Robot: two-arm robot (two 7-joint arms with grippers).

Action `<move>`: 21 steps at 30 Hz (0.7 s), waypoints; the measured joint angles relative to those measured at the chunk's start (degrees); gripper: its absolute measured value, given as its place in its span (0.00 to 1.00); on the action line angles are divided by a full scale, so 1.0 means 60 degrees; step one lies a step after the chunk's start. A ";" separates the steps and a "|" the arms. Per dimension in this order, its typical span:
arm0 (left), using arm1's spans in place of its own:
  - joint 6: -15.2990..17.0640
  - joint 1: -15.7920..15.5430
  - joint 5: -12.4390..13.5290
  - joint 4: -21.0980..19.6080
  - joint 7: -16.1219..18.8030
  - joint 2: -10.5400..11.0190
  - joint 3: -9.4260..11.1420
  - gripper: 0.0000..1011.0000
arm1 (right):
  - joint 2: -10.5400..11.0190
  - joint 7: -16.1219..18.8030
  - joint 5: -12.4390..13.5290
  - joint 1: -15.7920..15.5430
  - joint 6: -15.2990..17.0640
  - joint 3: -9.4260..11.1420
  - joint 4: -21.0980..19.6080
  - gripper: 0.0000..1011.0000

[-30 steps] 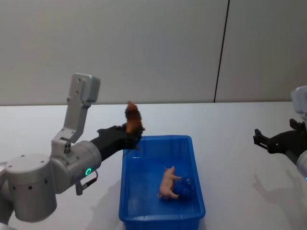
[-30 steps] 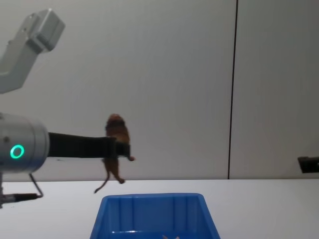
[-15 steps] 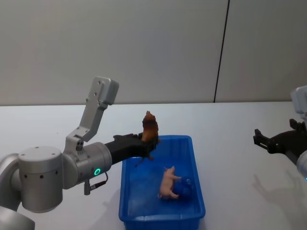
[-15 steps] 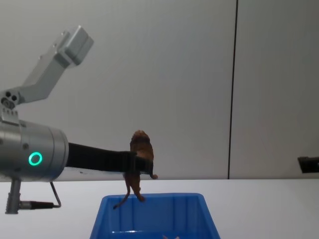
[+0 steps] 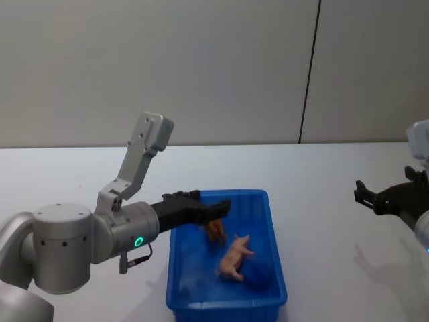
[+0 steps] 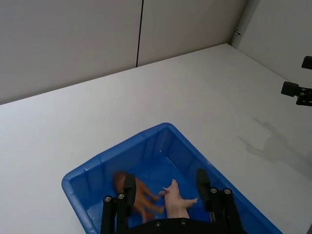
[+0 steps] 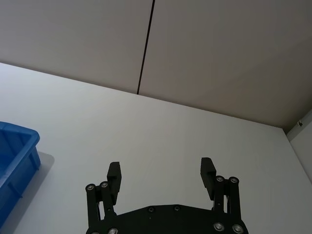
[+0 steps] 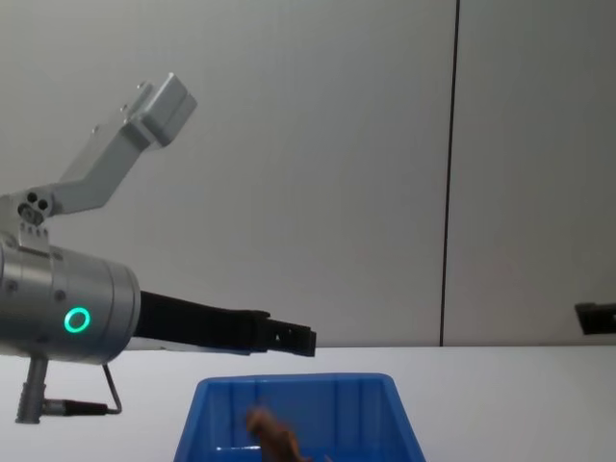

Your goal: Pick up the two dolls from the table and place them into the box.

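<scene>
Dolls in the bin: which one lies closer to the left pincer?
The reddish-brown doll, just under the open left pincer; the pale pink doll lies farther along the blue bin.

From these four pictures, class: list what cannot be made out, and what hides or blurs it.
- Dark reddish-brown lumpy doll: motion-blurred in the chest view, cut by the lower edge; whether it has landed is unclear.
- Pale pink doll: partly behind the left pincer in the left wrist view.
- Bright blue plastic bin: floor cut off, chest view.

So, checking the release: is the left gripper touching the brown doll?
Apart. Chest view shows the left gripper open above the box, with the brown doll clear below it.
</scene>
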 joint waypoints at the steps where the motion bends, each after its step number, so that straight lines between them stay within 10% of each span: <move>1: 0.0003 -0.0007 0.0007 0.0009 -0.0007 -0.0001 0.0003 0.76 | 0.0000 0.0000 0.0000 0.0000 0.0000 -0.0001 0.0000 0.99; 9: -0.0131 0.0003 0.0052 -0.0031 0.0091 0.0006 0.0009 0.99 | 0.0000 0.0000 0.0000 0.0000 0.0000 0.0000 0.0000 0.99; 21: -0.0964 0.0261 0.0201 -0.0550 0.0900 0.0098 -0.0064 0.99 | 0.0000 0.0000 0.0000 0.0000 0.0000 0.0000 0.0000 0.99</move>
